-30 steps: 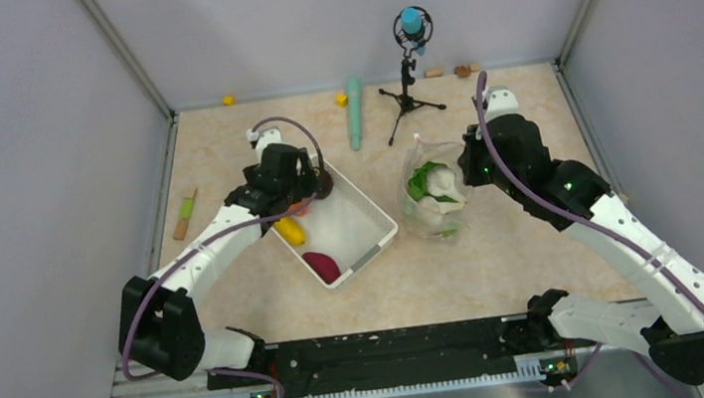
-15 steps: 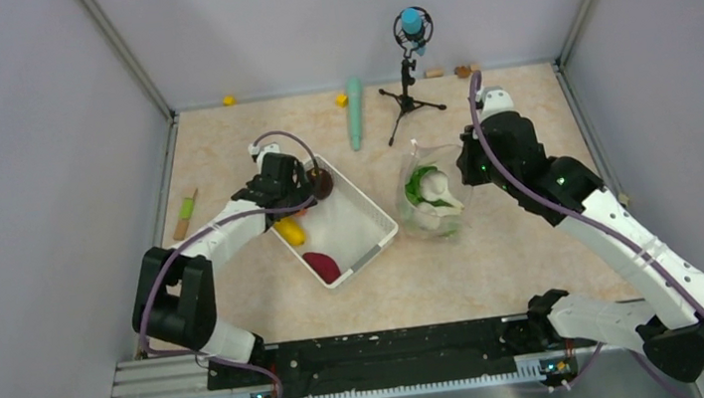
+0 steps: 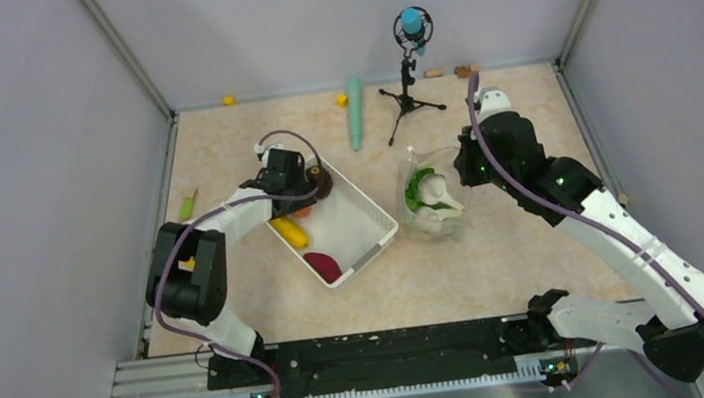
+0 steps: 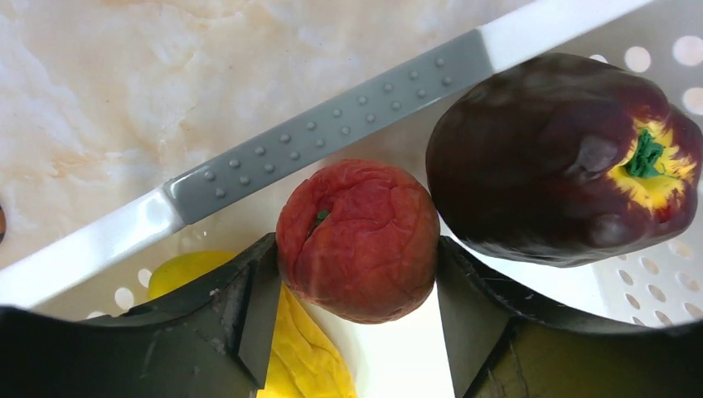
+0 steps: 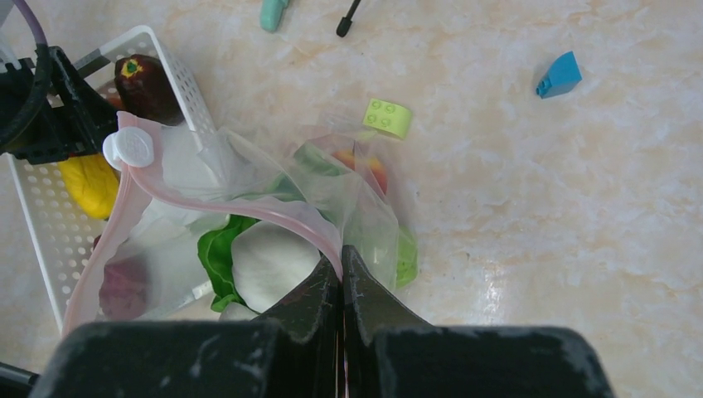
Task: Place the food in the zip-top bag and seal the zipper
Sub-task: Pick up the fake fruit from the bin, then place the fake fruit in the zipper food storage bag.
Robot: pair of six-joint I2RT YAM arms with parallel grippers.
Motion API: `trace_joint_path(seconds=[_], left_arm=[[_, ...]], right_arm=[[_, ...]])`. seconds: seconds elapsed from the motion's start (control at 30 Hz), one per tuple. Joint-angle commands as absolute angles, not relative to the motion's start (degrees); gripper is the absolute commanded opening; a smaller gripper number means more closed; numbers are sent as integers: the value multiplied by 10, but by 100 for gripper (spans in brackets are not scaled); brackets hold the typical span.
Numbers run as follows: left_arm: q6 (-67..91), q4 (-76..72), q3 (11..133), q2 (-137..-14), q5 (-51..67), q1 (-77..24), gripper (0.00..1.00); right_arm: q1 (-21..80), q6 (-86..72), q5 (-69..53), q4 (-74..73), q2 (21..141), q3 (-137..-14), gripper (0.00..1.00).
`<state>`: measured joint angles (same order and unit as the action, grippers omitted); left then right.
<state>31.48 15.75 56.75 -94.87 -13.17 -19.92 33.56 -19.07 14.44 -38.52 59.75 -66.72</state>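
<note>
Mid-loading: our left hand (image 4: 356,253) clasps the red apple (image 4: 356,224), our right hand (image 5: 341,261) pinches the bag (image 5: 195,170) by its rim; next, likely, a carry toward the right hand.

Left gripper (image 4: 356,253) reaches into the basket (image 4: 332,133), fingers (image 4: 249,307) hugging a red apple (image 4: 356,236); firm grip unclear. Right gripper (image 5: 341,267), right of the basket, pinches the zipper (image 5: 282,217).

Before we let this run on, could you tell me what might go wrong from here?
The left claw straddles the wrinkled red round toy fruit close beside the dark maroon toy pepper in the white perforated basket; lifting could knock the pepper.
The right claw pinches one spot on the clear plastic bag's pink zipper strip; the floppy mouth may sag shut.
</note>
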Motion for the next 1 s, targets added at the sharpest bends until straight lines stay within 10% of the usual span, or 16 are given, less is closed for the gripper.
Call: trace_joint_path(seconds=[0.0,0.47,0.97], left_arm=[[325,164,587,-950,-110,-197,60],[330,163,554,-782,-50,-220,0],[111,-74,570,-614,241,-442,0]], right_arm=[[329,-184,140,-361,588,-666,0],[328,-185,134,-361,584,-666,0],[328,-185,122,-356,578,-663,0]])
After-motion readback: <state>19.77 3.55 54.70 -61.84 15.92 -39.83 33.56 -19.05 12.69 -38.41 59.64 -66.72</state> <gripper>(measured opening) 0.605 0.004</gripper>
